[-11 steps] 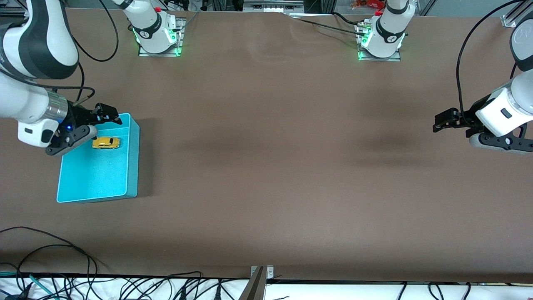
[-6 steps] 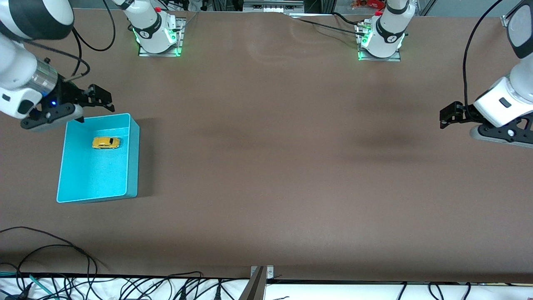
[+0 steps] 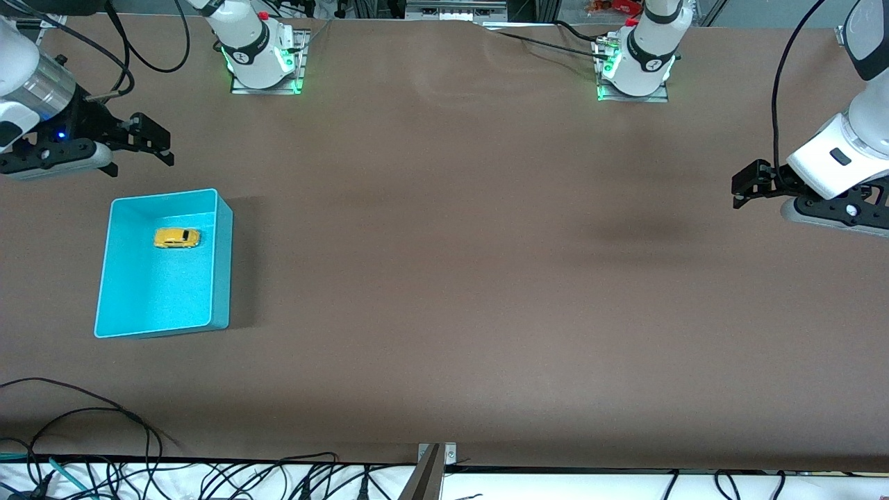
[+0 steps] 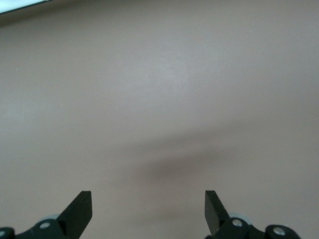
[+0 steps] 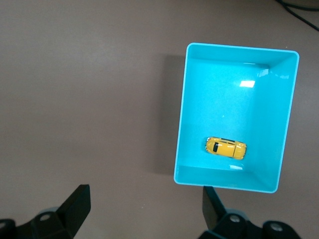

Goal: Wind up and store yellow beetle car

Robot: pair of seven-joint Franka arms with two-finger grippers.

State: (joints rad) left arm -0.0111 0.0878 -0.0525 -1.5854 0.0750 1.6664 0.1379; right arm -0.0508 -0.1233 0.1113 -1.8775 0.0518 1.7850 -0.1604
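Observation:
The yellow beetle car (image 3: 176, 238) lies on its wheels inside the cyan bin (image 3: 222, 271) at the right arm's end of the table, in the part of the bin farther from the front camera. It also shows in the right wrist view (image 5: 226, 148) inside the bin (image 5: 182, 129). My right gripper (image 3: 154, 142) is open and empty, up in the air over bare table beside the bin's edge. My left gripper (image 3: 742, 187) is open and empty over bare table at the left arm's end; its fingers (image 4: 79, 211) frame only brown table.
The brown table (image 3: 444, 278) carries only the bin. Both arm bases (image 3: 260, 59) stand along the edge farthest from the front camera. Cables (image 3: 83, 444) hang at the table's near edge.
My right gripper has risen higher near the bin and drawn back away from it, leaving the car inside. My left gripper has pulled back slightly toward the table's end.

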